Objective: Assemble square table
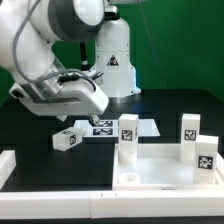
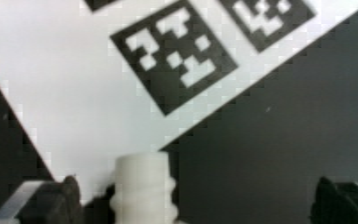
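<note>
The white square panel [image 1: 158, 172] lies at the exterior view's right with its raised rim up. Three tagged white legs stand upright at its corners [image 1: 128, 137], [image 1: 190, 130], [image 1: 205, 158]. A fourth leg [image 1: 67, 138] lies on the black table, left of the marker board. My gripper [image 1: 92, 103] hangs above that leg, apart from it. In the wrist view the leg's ribbed white end [image 2: 144, 188] shows between the dark fingers [image 2: 55, 203], close to one of them. My gripper [image 2: 201, 203] is open and holds nothing.
The marker board [image 1: 112, 127] lies flat behind the panel; it fills much of the wrist view [image 2: 140, 70]. Long white border pieces lie at the exterior view's left [image 1: 5, 166] and along the front [image 1: 100, 207]. The robot's base [image 1: 115, 60] stands behind.
</note>
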You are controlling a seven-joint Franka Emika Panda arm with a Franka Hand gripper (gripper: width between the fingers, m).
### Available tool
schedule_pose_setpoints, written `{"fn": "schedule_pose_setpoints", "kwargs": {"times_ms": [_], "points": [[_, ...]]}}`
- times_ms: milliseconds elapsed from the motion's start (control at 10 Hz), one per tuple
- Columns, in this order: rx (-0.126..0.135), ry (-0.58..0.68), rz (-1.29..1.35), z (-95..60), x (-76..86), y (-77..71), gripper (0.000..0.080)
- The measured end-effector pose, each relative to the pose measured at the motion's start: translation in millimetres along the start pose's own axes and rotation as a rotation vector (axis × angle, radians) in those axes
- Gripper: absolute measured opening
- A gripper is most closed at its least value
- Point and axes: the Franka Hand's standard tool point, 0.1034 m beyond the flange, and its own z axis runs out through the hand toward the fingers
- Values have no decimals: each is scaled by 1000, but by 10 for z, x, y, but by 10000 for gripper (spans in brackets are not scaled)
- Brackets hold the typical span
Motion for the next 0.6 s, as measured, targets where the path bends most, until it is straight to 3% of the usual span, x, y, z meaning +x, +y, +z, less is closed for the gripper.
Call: {"fn": "schedule_pose_setpoints", "kwargs": {"times_ms": [100, 300, 400, 600], "points": [[-18, -79, -11, -206, 90, -15, 649], [-69, -267, 12, -428, 297, -47, 649], [-79, -256, -2, -442, 415, -57, 649], [-77, -258, -1, -436, 401, -52, 649]]}}
